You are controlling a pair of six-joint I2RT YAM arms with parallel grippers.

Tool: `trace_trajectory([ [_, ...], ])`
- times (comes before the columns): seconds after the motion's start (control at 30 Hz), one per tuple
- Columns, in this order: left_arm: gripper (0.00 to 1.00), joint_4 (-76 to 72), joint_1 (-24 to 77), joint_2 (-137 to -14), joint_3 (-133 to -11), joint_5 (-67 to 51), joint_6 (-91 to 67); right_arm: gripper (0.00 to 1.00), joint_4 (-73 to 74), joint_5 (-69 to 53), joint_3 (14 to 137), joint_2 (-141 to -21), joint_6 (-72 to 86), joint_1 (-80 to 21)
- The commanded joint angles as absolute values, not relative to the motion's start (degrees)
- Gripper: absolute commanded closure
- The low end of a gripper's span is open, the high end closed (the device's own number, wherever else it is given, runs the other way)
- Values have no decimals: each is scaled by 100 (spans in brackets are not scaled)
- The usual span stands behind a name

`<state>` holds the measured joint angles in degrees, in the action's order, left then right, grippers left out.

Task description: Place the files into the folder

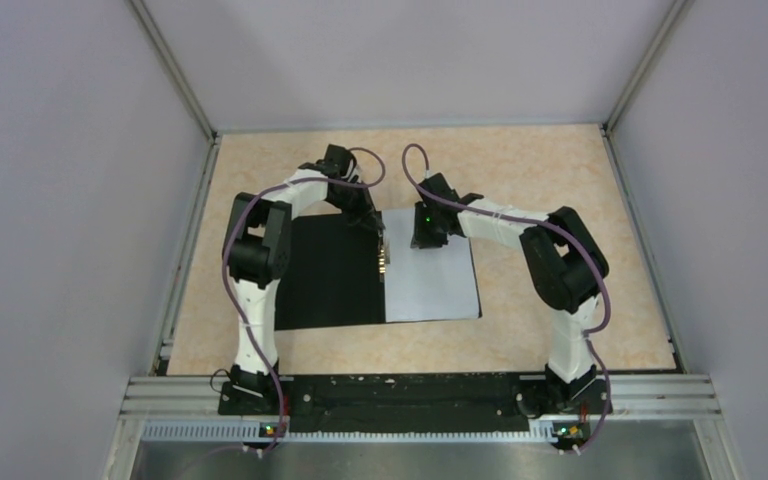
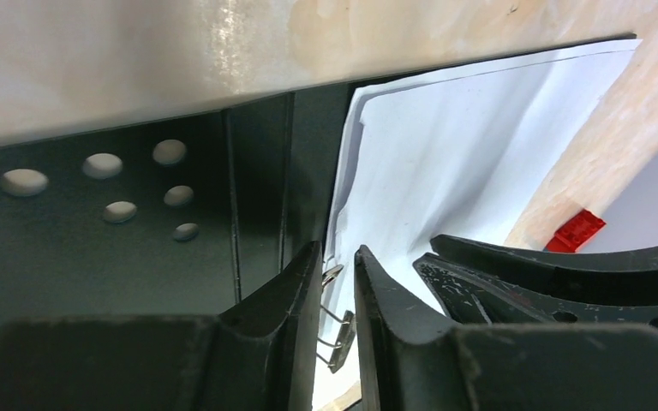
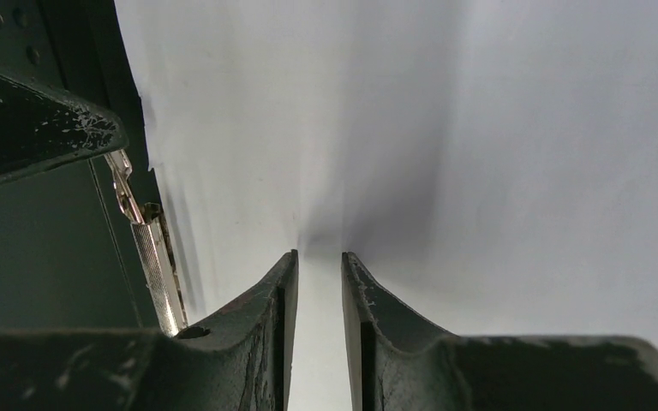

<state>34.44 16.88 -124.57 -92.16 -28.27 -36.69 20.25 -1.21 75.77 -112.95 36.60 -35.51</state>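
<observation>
**Files on the open cover, clip between the fingers.** The folder (image 1: 330, 270) is seen lying open on the counter (image 1: 520, 170), black inside up, with the files (image 1: 430, 285) laid flat on its right cover. The stack's long axis is aligned near to far, parallel to the spine, and its left edge is set just beside the metal clip (image 2: 336, 334) at the fold.

The left fingers (image 2: 304, 287) are held narrowly apart astride the clip's wire lever; whether the lever is gripped or merely straddled cannot be told. The right fingers (image 3: 284, 282) are set to a narrow gap, tips down on the white sheets toward the stack's far end, with nothing held between them.

The files are thus found directly right of the left fingers and beneath the right ones, so the right arm is judged the nearer for any shift of the paper. The coming move is judged to turn on that spine-side edge, which would have to be slid leftward under the clip with the lever lifted. A red block (image 2: 578, 229) is glimpsed at the counter's edge, apart from the folder.
</observation>
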Motion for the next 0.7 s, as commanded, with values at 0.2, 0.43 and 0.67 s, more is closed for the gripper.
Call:
trace_trajectory([
  [0.2, 73, 3176, 1641, -12521, -9302, -3248, -3714, 74, 1958, -18, 7546, -11592, 3666, -3611],
  [0.43, 73, 2844, 1636, -12201, -8934, -3682, -3744, 75, 1969, -18, 7569, -11610, 3657, -3612],
  [0.67, 73, 2604, 1644, -11764, -8458, -3875, -3768, 75, 1969, -18, 7584, -11582, 3668, -3612],
])
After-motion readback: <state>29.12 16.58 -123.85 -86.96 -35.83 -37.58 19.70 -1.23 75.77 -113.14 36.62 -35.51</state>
